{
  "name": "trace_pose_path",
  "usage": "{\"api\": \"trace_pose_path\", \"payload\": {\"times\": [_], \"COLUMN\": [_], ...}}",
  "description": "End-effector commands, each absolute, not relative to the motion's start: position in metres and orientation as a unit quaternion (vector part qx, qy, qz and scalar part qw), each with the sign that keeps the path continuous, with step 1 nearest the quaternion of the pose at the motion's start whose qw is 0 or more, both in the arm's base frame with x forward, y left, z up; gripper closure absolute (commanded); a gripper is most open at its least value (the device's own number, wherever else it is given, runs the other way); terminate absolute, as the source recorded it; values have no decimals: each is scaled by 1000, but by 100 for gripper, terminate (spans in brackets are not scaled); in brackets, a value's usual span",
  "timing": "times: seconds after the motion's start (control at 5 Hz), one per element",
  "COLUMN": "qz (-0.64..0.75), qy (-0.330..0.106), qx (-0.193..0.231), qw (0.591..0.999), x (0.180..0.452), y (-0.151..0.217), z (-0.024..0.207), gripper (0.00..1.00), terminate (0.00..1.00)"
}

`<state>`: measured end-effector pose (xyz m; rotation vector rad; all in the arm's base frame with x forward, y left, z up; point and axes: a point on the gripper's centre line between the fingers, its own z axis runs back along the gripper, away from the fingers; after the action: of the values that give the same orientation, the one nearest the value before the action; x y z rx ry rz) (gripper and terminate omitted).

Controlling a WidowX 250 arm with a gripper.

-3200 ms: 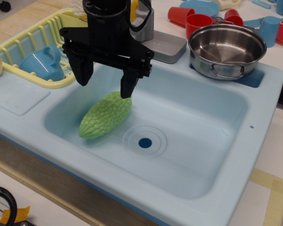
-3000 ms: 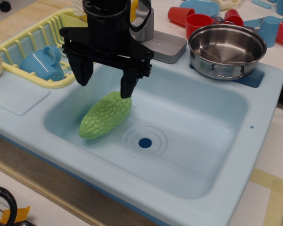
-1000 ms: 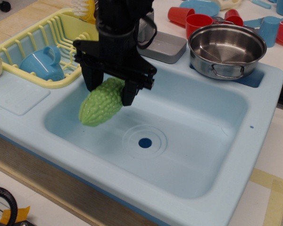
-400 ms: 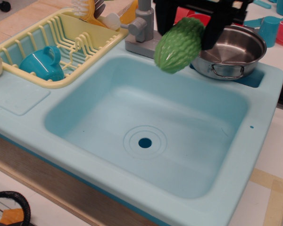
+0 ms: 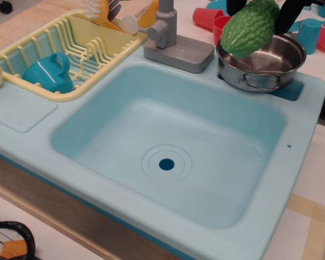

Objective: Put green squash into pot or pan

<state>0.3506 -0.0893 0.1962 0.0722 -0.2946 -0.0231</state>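
Observation:
The green squash (image 5: 248, 28) is light green and bumpy. It hangs in the air at the top of the view, over the left part of the steel pot (image 5: 271, 69). My gripper (image 5: 261, 7) is shut on the squash; only its two black fingers show at the top edge, one on each side of the squash. The pot stands on the sink's back right corner, with a wire loop handle facing front. Its inside holds nothing.
The light blue sink basin (image 5: 168, 146) with a drain hole lies below. A grey faucet (image 5: 173, 38) stands at the back. A yellow dish rack (image 5: 59, 49) with a teal cup (image 5: 43, 73) is at the left. Red and blue cups (image 5: 216, 19) stand behind the pot.
My gripper closed on the squash in the basin, lifted it out and carried it up and right. It now hangs over the pot.

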Motion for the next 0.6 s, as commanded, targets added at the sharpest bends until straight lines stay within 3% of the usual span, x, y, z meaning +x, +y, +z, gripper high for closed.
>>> {"api": "trace_pose_path", "payload": {"times": [0.0, 0.2, 0.4], "qz": [-35, -52, -52], "qy": [-176, -175, -175], "qx": [13, -3, -3], "qw": [984, 983, 983], "x": [369, 377, 377], "y": [-88, -87, -87], "z": [204, 202, 202], "gripper": [100, 0, 0], "terminate": [0, 0, 0]}}
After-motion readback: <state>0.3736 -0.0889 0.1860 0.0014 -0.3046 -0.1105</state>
